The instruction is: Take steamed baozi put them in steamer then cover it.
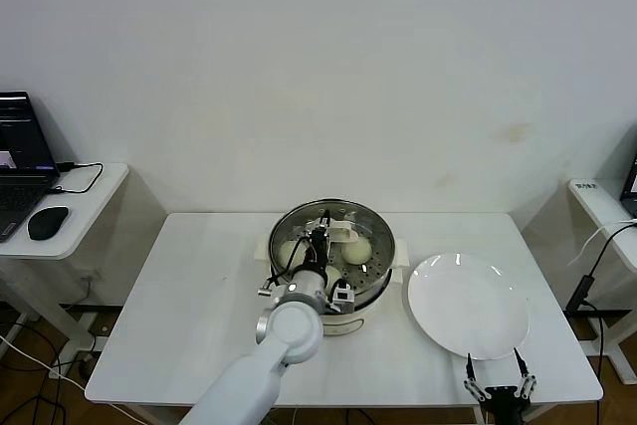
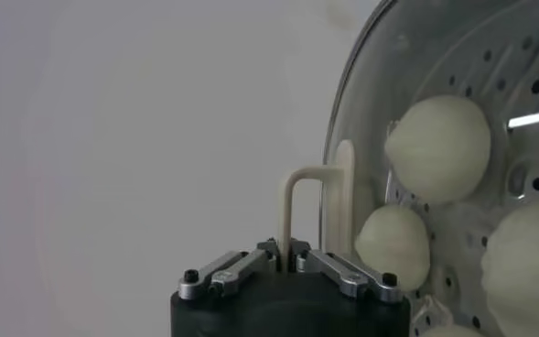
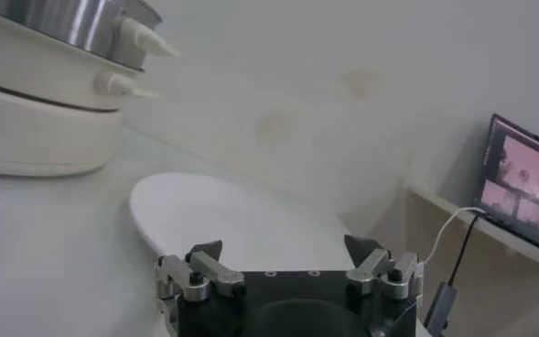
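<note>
A white table (image 1: 189, 316) is carrying the steamer (image 1: 383, 291), a shiny steel pot on a white cooker base, near its middle. The left gripper (image 1: 320, 243) is reaching out nearly level over the pot from the near side. In the left wrist view its fingers (image 2: 342, 268) are sitting drawn in close around the cream-white bar handle of the cover (image 2: 338, 197), which is rising straight up between them; whether they are pressing on the handle or just off it is hard to tell. The glass of the cover is lying over the pot, and the steamed baozi (image 2: 438, 146) are showing through it on the perforated tray, below the gripper and to either side of it. A white plate (image 1: 468, 304) is lying just to the right of the steamer. The right gripper (image 1: 501, 385) is hanging at the table's near edge beside the plate, jaws spread wide and holding nothing.
</note>
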Tool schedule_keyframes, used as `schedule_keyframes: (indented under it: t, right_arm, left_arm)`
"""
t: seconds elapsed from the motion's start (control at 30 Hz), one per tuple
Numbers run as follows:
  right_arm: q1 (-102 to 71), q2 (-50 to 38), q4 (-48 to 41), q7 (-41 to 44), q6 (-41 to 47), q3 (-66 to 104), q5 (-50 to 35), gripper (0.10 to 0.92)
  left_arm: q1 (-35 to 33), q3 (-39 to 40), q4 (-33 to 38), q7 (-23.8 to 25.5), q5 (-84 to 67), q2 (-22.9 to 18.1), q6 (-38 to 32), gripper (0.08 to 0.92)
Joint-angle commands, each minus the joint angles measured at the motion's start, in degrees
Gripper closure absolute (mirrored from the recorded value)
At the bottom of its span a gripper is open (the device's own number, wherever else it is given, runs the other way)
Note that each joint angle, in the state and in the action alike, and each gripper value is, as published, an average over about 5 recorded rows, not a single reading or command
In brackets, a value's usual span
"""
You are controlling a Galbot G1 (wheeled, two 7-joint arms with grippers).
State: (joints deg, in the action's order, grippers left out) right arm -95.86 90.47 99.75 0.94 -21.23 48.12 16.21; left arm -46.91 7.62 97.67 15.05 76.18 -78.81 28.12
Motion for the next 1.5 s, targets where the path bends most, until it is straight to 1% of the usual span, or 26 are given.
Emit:
schedule_keyframes:
  t: [0.03, 0.2, 0.33, 0.43, 0.5, 0.57, 0.63, 0.67, 0.73, 0.8, 0.83, 0.9, 1.0, 1.13, 1.27, 1.5]
  right_arm:
    - [0.04, 0.01, -0.09, 0.04, 0.07, -0.23, 0.04, 0.203]
    - [-0.04, -0.02, -0.16, 0.07, 0.15, -0.23, 0.03, 0.203]
    - [-0.43, -0.08, -0.02, 0.16, 0.14, -0.09, -0.03, 0.203]
    - [-0.66, -0.09, -0.11, 0.21, 0.12, -0.13, -0.02, 0.203]
    - [-0.72, -0.09, -0.19, 0.21, 0.12, -0.21, -0.05, 0.203]
    - [-0.75, -0.11, -0.15, 0.27, 0.13, -0.23, -0.13, 0.203]
    - [-0.85, -0.18, 0.12, 0.37, 0.12, -0.18, -0.33, 0.203]
    - [-0.96, -0.25, 0.34, 0.45, 0.1, -0.14, -0.51, 0.203]
    - [-1.41, -0.66, 0.88, 0.74, 0.06, -0.14, -1.06, 0.203]
    - [-2.01, -1.28, 1.43, 1.08, 0.06, -0.39, -1.66, 0.203]
    - [-2.44, -1.7, 1.78, 1.29, 0.08, -0.65, -2.06, 0.203]
    - [-3.26, -2.51, 2.56, 1.57, 0.13, -1.22, -3.02, 0.203]
    - [-4.65, -4.07, 4.11, 2.06, 0.17, -1.95, -5.47, 0.203]
    - [-6.5, -6.81, 5.74, 3.21, 0.03, -2.66, -9.32, 0.203]
    - [-7.81, -8.99, 6.96, 4.34, 1.03, -3.79, -13.37, 0.203]
    - [-9.52, -10.85, 9.0, 6.66, 4.64, -7.16, -19.33, 0.203]
  left_arm:
    - [-1.17, -0.91, 3.08, -0.06, 0.05, 0.29, -0.03, 0.746]
    - [-5.07, -1.59, 9.74, -0.03, -2.24, 2.62, 0.13, 0.607]
    - [-10.68, -2.0, 16.41, -0.65, -7.37, 6.2, 0.53, 0.486]
    - [-15.55, -3.57, 21.68, -2.15, -12.96, 8.72, -0.03, 0.399]
    - [-19.0, -5.5, 25.22, -4.0, -17.2, 10.06, -0.8, 0.347]
    - [-22.8, -8.36, 28.77, -7.21, -23.24, 11.35, -2.06, 0.286]
    - [-27.75, -12.72, 31.55, -12.43, -33.2, 12.55, -5.38, 0.233]
    - [-30.58, -15.43, 32.51, -15.37, -39.36, 13.01, -8.21, 0.213]
    - [-36.55, -22.46, 32.94, -21.49, -53.68, 13.57, -17.0, 0.187]
    - [-40.98, -29.07, 32.39, -25.7, -65.99, 13.45, -24.88, 0.18]
    - [-42.84, -32.51, 32.02, -27.37, -71.77, 13.16, -28.03, 0.178]
    - [-45.63, -37.72, 31.65, -28.79, -79.75, 12.35, -30.49, 0.178]
    - [-49.97, -43.08, 31.44, -28.46, -88.61, 11.62, -30.96, 0.177]
    - [-56.39, -45.48, 30.53, -26.91, -94.87, 10.58, -31.83, 0.177]
    - [-60.46, -44.56, 27.44, -26.66, -96.49, 8.73, -35.49, 0.177]
    - [-63.02, -42.15, 23.38, -24.79, -95.97, 5.26, -39.25, 0.177]
